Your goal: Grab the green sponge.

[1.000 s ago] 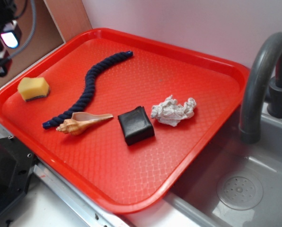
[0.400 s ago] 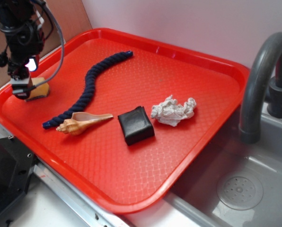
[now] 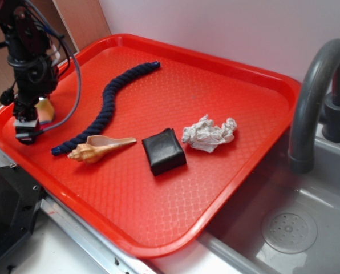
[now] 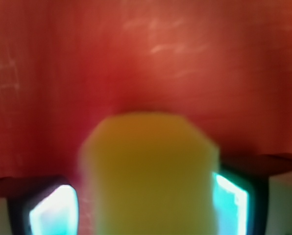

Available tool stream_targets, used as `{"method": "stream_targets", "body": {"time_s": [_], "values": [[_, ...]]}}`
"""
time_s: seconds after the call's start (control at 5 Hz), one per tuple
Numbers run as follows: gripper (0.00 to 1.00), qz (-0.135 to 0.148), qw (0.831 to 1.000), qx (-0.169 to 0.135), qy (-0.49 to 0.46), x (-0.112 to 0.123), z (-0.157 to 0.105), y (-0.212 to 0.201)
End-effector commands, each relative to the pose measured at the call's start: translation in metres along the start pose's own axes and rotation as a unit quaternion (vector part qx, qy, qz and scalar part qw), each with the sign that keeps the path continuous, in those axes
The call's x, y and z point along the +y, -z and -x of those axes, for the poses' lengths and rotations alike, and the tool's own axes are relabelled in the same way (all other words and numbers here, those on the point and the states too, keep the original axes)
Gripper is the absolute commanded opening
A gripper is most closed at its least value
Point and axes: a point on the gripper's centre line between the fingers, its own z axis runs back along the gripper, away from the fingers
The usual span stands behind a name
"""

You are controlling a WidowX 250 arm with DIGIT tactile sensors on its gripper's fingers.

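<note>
One large red plastic tray [image 3: 227, 188] with a textured floor carries everything, and beside it, far to the right of the hand, are a grey sink basin [image 3: 307, 228] and a curved grey faucet [image 3: 312, 97]. On the tray, a long dark blue twisted rope [image 3: 110, 103] runs just to the right of the hand. Further right lie a black squarish block [image 3: 164, 150] and a crumpled white paper ball [image 3: 209, 133], and a tan spiral seashell [image 3: 98, 148] rests near the low end of the rope.

The black robot hand [image 3: 26, 127] stands low at the left edge of the tray, pointing down. The small yellow foam sponge [image 4: 151, 176] with wavy sides sits directly between its two fingers [image 4: 53, 210], one on each side, as the wrist view shows; in the exterior view only a small yellow part looks out behind the hand. The fingers are spread apart, with a thin gap visible at only one side of the sponge, so I judge it is not squeezed yet.

The sponge is probably very light and soft, and it will compress easily. It is not slippery or fragile. The best place to hold is across its two opposite sides at the middle height, where the foam is thick.
</note>
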Motion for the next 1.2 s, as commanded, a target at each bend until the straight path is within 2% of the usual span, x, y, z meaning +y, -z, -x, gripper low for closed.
{"method": "stream_targets", "body": {"time_s": [0.0, 0.2, 0.4, 0.6, 0.8, 1.0], "values": [[0.0, -0.014, 0.999, 0.007, -0.036, 0.014, -0.002, -0.004], [0.0, -0.013, 0.995, -0.01, -0.099, 0.021, 0.001, -0.036], [0.0, 0.005, 0.975, -0.01, -0.222, 0.024, 0.002, -0.088], [0.0, 0.009, 0.936, -0.054, -0.347, 0.008, 0.002, -0.138], [0.0, 0.077, 0.884, -0.096, -0.45, -0.002, -0.003, -0.169], [0.0, 0.072, 0.877, -0.1, -0.465, -0.007, -0.009, -0.188]]}}
